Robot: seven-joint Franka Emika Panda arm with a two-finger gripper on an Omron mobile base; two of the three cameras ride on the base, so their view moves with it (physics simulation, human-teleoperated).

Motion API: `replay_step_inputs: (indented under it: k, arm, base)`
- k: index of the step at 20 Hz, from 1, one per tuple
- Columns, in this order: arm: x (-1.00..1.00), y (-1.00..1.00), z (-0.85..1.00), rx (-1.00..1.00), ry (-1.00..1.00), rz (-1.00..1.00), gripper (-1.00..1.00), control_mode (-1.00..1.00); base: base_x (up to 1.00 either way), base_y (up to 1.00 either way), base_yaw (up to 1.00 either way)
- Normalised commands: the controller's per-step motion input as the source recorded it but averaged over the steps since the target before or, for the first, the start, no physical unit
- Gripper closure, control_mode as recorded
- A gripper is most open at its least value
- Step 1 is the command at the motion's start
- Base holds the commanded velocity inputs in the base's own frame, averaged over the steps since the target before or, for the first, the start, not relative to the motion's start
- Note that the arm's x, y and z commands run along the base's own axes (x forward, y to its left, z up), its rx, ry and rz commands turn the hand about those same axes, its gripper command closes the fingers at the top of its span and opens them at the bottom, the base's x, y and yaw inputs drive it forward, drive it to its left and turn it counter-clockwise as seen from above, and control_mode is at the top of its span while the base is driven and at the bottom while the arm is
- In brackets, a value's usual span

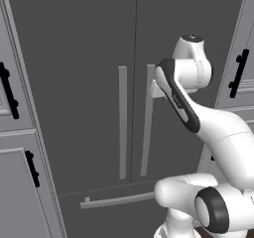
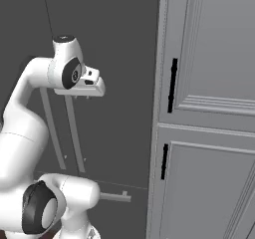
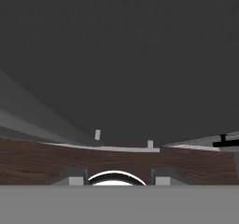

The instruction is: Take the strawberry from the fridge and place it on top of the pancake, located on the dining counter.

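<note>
The fridge [image 1: 74, 58] is a dark grey two-door unit and both doors are closed, so the strawberry is hidden. My gripper [image 2: 81, 97] points forward at the top of the right door's pale handle [image 1: 147, 133]. In the hand view its fingertips [image 3: 77, 178] stand partly apart, close to the dark door. I cannot tell whether they grip the handle. The pancake and the dining counter are out of view.
The left door's handle [image 1: 122, 123] runs beside the right one. The drawer's horizontal bar [image 1: 116, 201] lies below, also in the hand view [image 3: 121, 148]. Pale grey panelled cabinets [image 2: 209, 83] with black handles flank the fridge. Dark wood floor [image 3: 37, 162] lies underneath.
</note>
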Motion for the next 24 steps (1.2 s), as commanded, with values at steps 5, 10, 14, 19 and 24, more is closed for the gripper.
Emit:
replay_step_inputs:
  k: [5, 10, 14, 19, 24]
  arm:
    - [-0.09, 0.0, 0.0, 0.0, 0.0, 0.0, -1.0, 1.0]
    - [0.0, 0.0, 0.0, 0.0, 0.0, 0.0, -1.0, 1.0]
    - [0.0, 0.0, 0.0, 0.0, 0.0, 0.0, -1.0, 1.0]
    - [0.0, 0.0, 0.0, 0.0, 0.0, 0.0, -1.0, 1.0]
    - [0.0, 0.0, 0.0, 0.0, 0.0, 0.0, -1.0, 1.0]
  base:
    - [-0.07, 0.0, 0.0]
    - [-0.45, 0.0, 0.0]
    - [-0.43, 0.18, -0.02]
    - [-0.21, 0.39, -0.08]
    - [-0.05, 0.44, -0.08]
